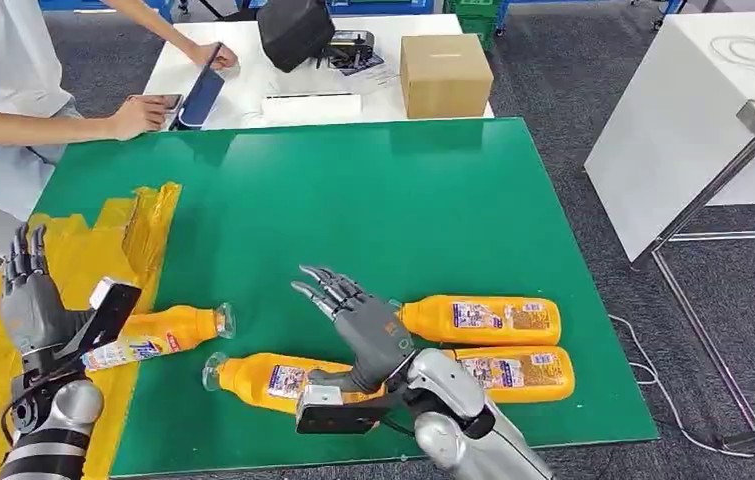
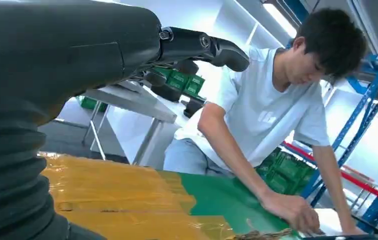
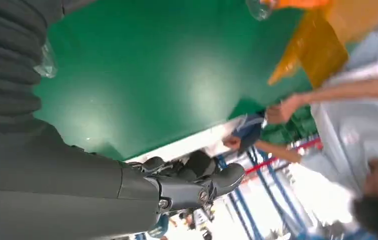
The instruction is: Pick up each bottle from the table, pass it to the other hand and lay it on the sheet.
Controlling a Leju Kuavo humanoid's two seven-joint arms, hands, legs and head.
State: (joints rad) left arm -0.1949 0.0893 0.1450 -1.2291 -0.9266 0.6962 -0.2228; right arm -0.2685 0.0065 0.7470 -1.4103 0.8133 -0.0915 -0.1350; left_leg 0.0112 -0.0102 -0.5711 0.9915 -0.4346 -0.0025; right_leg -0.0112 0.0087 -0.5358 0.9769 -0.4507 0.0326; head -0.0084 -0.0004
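Nearest the camera, the right hand [image 1: 358,320] hangs above the green mat [image 1: 373,210] with fingers extended and apart, holding nothing. It sits over the near bottle [image 1: 278,381], whose clear cap points toward the sheet; the hand's thumb and wrist camera cover that bottle's base end, but contact cannot be confirmed. Just beside it on the right lie two more bottles, one [image 1: 513,372] close to the mat's near edge and one [image 1: 483,319] immediately behind, side by side and parallel, caps hidden by the hand.

On the left, the left hand [image 1: 28,290] is raised over the yellow sheet [image 1: 103,240], fingers upright and spread, empty. A fourth bottle [image 1: 158,335] lies just beside it, its base over the sheet's edge and its cap end out on the mat.

Judgement on progress: one bottle is partly on the sheet, which may count as delivered; three are left on the mat, none in hand. The likely step in hand is a grasp of the near bottle by the right hand.

Farther off, a person [image 1: 13,60] leans over a white table [image 1: 253,70] carrying a cardboard box [image 1: 445,75].
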